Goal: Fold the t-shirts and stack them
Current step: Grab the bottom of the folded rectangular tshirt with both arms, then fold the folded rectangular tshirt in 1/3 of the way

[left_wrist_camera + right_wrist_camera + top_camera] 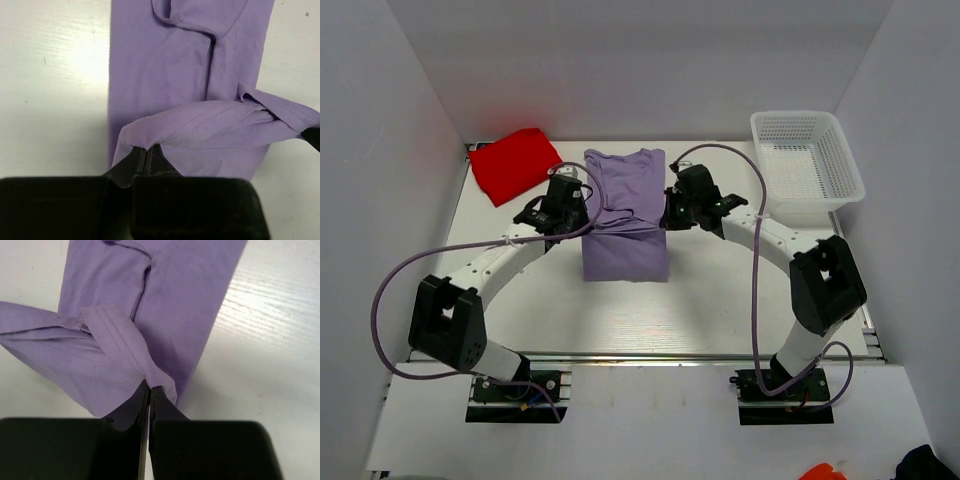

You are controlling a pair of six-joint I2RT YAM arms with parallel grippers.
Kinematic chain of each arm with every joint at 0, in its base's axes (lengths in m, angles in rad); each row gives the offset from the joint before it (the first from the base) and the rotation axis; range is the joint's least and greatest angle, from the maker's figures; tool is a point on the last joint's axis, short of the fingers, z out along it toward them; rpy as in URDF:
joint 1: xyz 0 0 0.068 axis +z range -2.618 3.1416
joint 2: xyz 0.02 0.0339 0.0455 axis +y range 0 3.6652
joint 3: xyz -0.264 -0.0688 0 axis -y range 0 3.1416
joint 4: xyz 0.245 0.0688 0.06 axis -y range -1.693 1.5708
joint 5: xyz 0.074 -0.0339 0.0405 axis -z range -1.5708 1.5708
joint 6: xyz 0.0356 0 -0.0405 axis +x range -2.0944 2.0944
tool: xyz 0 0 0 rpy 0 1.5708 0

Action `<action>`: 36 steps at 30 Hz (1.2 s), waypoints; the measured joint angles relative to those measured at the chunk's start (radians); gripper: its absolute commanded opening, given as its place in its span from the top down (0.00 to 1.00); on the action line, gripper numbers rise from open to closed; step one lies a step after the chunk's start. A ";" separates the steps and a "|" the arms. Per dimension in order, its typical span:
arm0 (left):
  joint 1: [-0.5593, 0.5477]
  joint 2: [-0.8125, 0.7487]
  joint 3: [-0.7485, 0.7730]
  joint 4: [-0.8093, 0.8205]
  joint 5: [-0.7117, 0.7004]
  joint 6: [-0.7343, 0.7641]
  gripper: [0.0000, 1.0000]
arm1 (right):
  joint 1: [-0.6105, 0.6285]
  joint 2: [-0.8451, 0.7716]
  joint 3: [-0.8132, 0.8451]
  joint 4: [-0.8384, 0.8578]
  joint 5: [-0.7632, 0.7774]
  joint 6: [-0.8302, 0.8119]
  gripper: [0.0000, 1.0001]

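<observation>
Arms are meeting, from above, over a soft lavender short-sleeved t-shirt (625, 255) on the white table (720, 300), a folded bright red cloth t-shirt (513, 165) lying apart at far left; left wrist: left gripper (147, 150) is pinching the raised lavender hem; right wrist: right gripper (149, 385) is pinching the hem's other end.

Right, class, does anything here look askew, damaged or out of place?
Nothing is damaged. The folded red t-shirt lies skewed to the table's edges, far left. The lavender t-shirt is half folded, its hem pinched in the left claw and right claw.
</observation>
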 measured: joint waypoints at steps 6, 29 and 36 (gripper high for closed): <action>0.048 0.124 0.063 0.060 0.070 0.041 1.00 | -0.037 0.090 0.088 0.000 -0.040 -0.055 1.00; 0.297 0.698 0.699 0.045 0.311 0.026 0.00 | -0.220 0.565 0.688 -0.061 -0.232 0.148 0.10; 0.297 0.382 0.327 0.118 0.384 0.053 0.00 | -0.225 0.283 0.329 -0.032 -0.276 0.070 0.10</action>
